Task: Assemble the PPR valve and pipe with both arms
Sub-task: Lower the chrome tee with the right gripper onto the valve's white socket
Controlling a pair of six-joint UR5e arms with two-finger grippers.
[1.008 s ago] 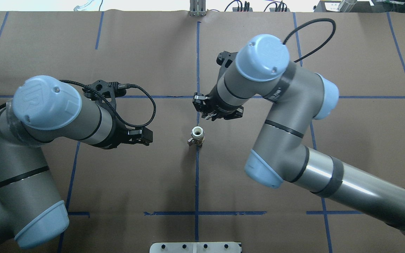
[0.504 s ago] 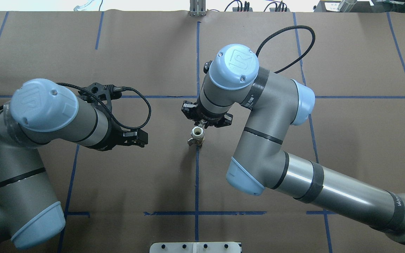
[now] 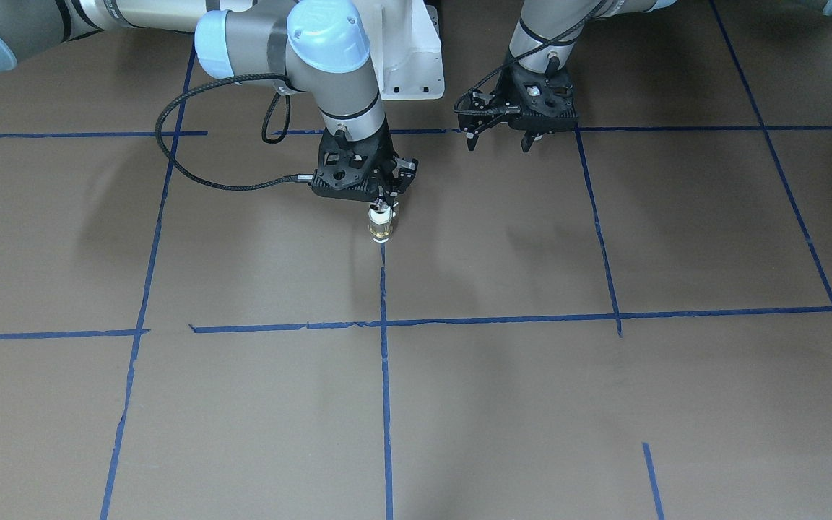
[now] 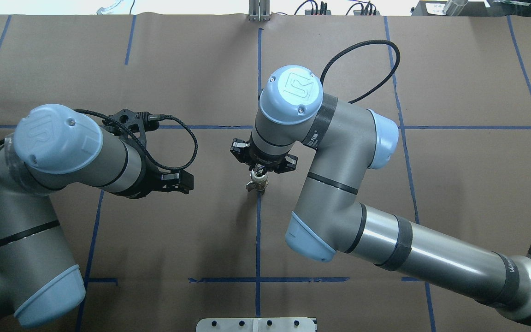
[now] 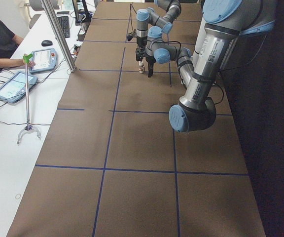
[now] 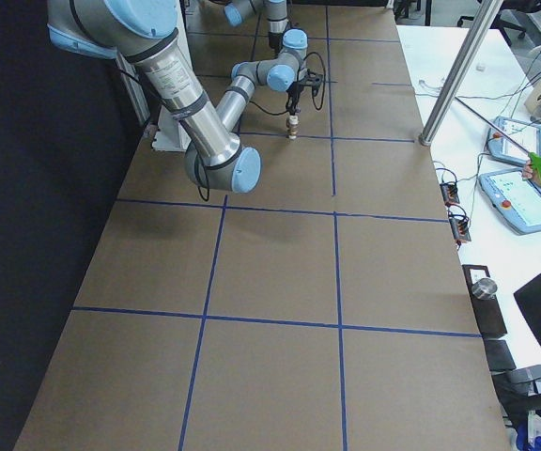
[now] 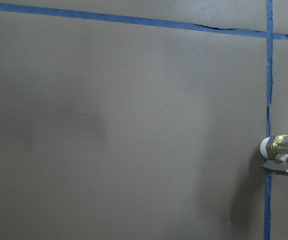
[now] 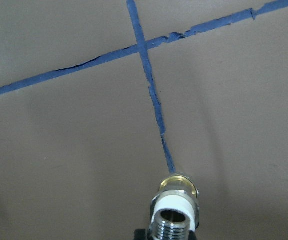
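Note:
The pipe [image 4: 257, 185], white-ended with a brass middle and a small grey lever, stands on the blue tape line at the table's centre. It also shows in the front view [image 3: 381, 230], the left wrist view [image 7: 282, 145] and the right wrist view [image 8: 178, 187]. My right gripper [image 4: 258, 173] is directly over it, shut on the chrome threaded PPR valve [image 8: 171, 227]. The valve is held at the pipe's white top end; I cannot tell whether they are joined. My left gripper [image 4: 191, 182] is open and empty, well to the pipe's left, its fingers [image 3: 471, 141] spread.
Blue tape lines grid the brown table cover. A metal plate [image 4: 256, 324] lies at the near edge and the robot's white base [image 3: 409, 65] stands behind. An aluminium post [image 5: 58, 34] and a desk with tablets [image 5: 14, 84] flank the far side.
My right arm has swung in and brought its gripper, with the valve, from beyond the pipe to directly over its top. My left gripper has drawn back slightly to the left.

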